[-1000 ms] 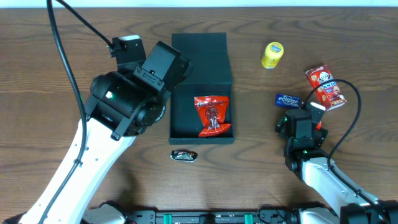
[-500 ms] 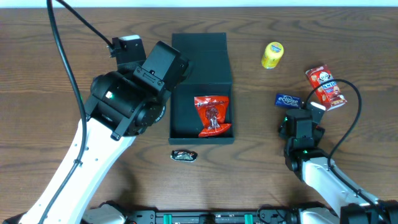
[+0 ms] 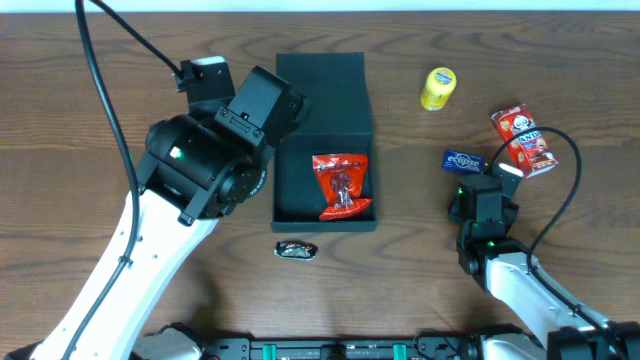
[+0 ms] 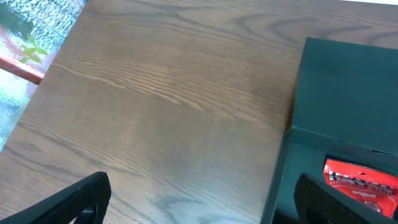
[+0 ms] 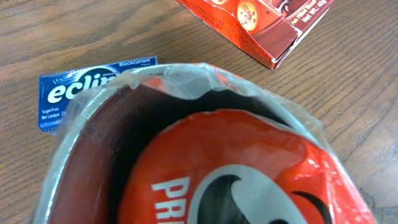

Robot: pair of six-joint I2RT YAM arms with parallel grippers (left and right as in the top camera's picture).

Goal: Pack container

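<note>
The container is a dark teal-black square box in the middle of the table, its lid folded open at the back. It also shows at the right of the left wrist view. A red snack bag lies inside it and shows in the left wrist view. My left gripper is open and empty, over bare table beside the box's left wall. My right gripper is to the right of the box. A red Pringles can with a clear lid fills its view and hides the fingers.
A blue Eclipse gum pack and a red-brown snack box lie just beyond the right gripper. A yellow tub stands at the back right. A small dark wrapper lies in front of the box.
The right gripper has not moved. The left arm has not moved.
</note>
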